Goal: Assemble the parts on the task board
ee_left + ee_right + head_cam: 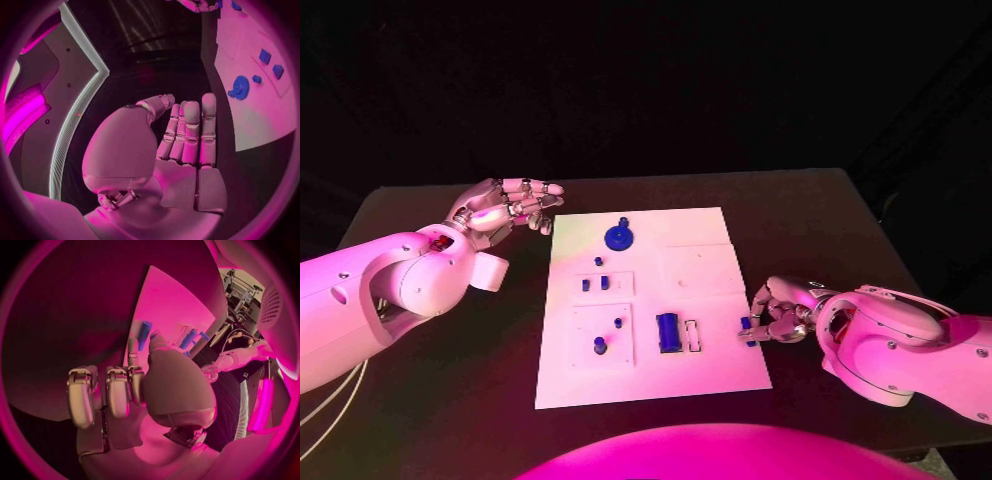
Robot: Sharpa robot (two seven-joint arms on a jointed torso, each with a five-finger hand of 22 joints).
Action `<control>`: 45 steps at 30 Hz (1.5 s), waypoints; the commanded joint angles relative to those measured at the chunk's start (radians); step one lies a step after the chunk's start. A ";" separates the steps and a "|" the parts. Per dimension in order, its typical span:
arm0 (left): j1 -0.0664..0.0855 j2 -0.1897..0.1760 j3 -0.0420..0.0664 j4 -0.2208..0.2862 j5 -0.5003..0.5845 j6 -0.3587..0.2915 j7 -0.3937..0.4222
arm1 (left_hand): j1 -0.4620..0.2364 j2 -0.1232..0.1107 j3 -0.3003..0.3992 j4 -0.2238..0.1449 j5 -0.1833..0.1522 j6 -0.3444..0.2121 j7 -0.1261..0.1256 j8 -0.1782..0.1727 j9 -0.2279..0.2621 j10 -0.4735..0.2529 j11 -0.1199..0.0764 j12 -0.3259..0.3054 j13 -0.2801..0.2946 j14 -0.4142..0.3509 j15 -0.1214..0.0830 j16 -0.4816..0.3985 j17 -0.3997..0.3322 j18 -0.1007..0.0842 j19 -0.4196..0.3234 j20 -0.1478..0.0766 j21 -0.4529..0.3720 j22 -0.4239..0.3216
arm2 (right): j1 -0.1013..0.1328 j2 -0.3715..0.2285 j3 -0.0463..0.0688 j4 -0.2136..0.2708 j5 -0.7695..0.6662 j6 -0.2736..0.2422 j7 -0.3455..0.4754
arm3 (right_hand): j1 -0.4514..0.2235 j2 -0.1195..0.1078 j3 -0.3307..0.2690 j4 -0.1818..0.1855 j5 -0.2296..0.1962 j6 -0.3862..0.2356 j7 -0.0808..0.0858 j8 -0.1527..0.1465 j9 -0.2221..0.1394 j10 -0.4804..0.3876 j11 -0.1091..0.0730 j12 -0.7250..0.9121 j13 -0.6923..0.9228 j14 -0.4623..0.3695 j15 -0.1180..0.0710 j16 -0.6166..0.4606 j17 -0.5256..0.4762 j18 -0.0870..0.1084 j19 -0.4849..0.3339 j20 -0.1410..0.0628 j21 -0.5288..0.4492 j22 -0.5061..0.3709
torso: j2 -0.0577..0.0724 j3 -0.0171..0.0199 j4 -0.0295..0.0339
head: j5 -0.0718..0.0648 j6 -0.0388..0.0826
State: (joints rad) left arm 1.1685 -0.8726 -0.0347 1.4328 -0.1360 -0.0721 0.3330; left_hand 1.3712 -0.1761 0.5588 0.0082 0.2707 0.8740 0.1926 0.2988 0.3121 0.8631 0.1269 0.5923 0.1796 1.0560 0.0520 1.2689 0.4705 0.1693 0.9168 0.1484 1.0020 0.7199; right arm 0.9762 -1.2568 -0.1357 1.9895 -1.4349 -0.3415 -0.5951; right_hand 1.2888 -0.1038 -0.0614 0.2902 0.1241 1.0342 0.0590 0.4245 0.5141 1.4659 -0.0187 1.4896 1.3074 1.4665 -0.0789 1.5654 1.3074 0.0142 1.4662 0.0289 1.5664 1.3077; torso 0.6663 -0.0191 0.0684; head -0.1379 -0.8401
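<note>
- I see the task board [711, 300], a flat, smooth white plate, lying mid-way across the matte black surface [444, 400].
- A round blue disc part [619, 237] sits near its far edge; a blue oblong block [669, 331] stands nearer me.
- My left hand [506, 208], silver and segmented, hovers just off the board's far-left corner, fingers partly curled and close together, holding nothing.
- My right hand [780, 313] sits at the board's right edge, seemingly pinching a small blue peg [747, 330] between its fingertips.
- No readable writing anywhere.

Matt table [444, 400] — glossy hand [783, 312].
</note>
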 commanded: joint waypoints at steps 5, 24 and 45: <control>0.000 -0.001 0.001 0.003 0.006 0.012 0.007 | 0.002 0.009 0.003 -0.003 0.006 -0.007 -0.001 0.006 0.002 -0.004 0.001 0.005 -0.001 -0.001 0.001 -0.002 0.000 0.016 0.008 0.000 -0.004 -0.001 | -0.012 0.025 -0.001 -0.019 -0.054 0.022 -0.013 | 0.043 0.007 0.022 -0.002 0.005 0.004 -0.001 -0.013 -0.007 0.074 0.002 0.003 0.220 0.104 0.000 0.005 0.263 -0.014 0.105 0.000 0.004 0.263 | 0.000 0.0005 0.0010 | 0.003 -0.002; 0.000 -0.002 0.000 0.004 0.006 0.011 0.007 | 0.002 0.010 0.004 -0.003 0.006 -0.008 -0.001 0.008 0.002 -0.005 0.001 0.007 -0.001 -0.002 0.001 -0.002 -0.001 0.016 0.008 0.000 -0.004 -0.001 | -0.021 0.046 -0.001 -0.020 -0.086 0.028 -0.048 | 0.235 -0.104 0.398 -0.032 0.207 0.062 -0.003 -0.054 -0.049 0.073 -0.002 -0.001 0.222 0.104 -0.003 0.005 0.263 -0.014 0.105 -0.004 0.004 0.263 | -0.001 -0.0007 0.0005 | 0.005 -0.002; 0.000 0.001 0.000 0.004 0.005 0.010 0.005 | 0.002 0.010 0.005 -0.004 0.006 -0.008 -0.001 0.009 0.002 -0.005 0.001 0.007 -0.002 0.000 0.001 -0.002 0.002 0.016 0.008 0.000 -0.004 -0.001 | 0.039 0.098 0.001 0.039 0.303 -0.126 -0.010 | 0.115 -0.124 0.494 -0.040 0.297 0.026 -0.010 -0.024 -0.008 0.074 -0.007 -0.004 0.221 0.104 -0.008 0.005 0.263 -0.014 0.105 -0.009 0.004 0.263 | -0.001 -0.0018 0.0005 | 0.005 -0.004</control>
State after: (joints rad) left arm 1.1684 -0.8728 -0.0350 1.4339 -0.1359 -0.0722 0.3324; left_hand 1.3712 -0.1762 0.5588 0.0082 0.2707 0.8740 0.1926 0.3039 0.3125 0.8632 0.1269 0.5963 0.1788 1.0560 0.0520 1.2689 0.4705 0.1693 0.9168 0.1484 1.0020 0.7199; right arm 1.0148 -1.1607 -0.1347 2.0297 -1.2199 -0.4420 -0.6221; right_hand 1.4113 -0.2278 0.3677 0.3071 0.4185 1.0645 0.0532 0.3879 0.4807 1.4647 -0.0195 1.4895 1.3073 1.4665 -0.0787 1.5654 1.3079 0.0142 1.4662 0.0289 1.5664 1.3079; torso 0.6653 -0.0206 0.0694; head -0.1336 -0.8437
